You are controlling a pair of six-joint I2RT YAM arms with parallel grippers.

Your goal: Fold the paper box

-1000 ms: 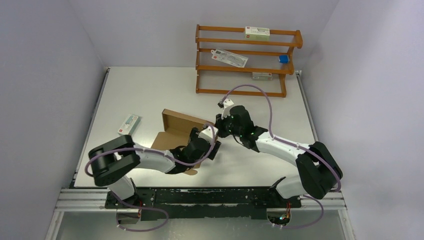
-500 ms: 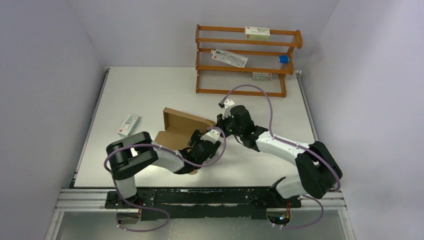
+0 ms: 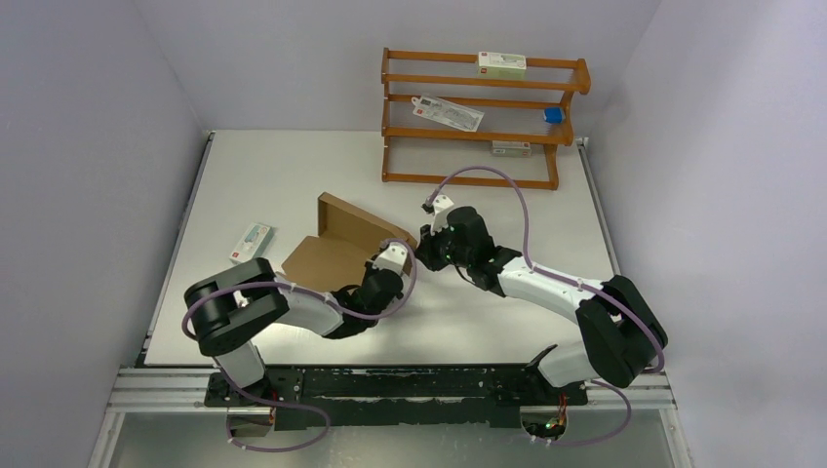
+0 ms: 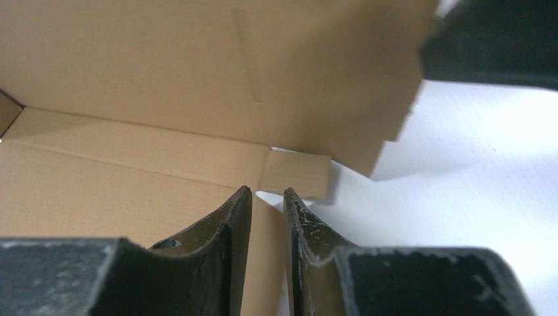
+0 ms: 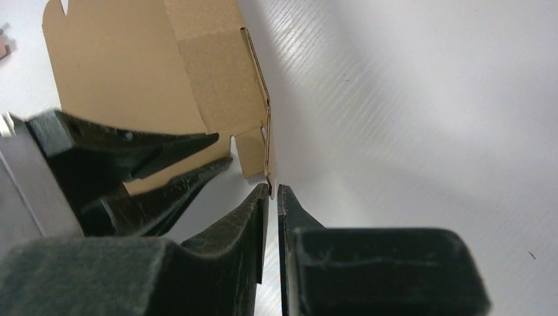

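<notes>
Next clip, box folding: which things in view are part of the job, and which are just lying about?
Part of the job: paper box, left gripper, right gripper.

Lying about: small white carton on the table, wooden rack, white carton on its top shelf, flat packet one shelf down, blue item at the rack's right end.

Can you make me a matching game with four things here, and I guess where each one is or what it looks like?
Things: 1 cardboard box; 2 wooden rack; 3 loose white carton; 4 tiny block.
Clues: A blue, on a shelf; B lying flat, left of the box; C brown, one side standing up; D orange wood, at the far back.
Pairs: 1-C, 2-D, 3-B, 4-A.
</notes>
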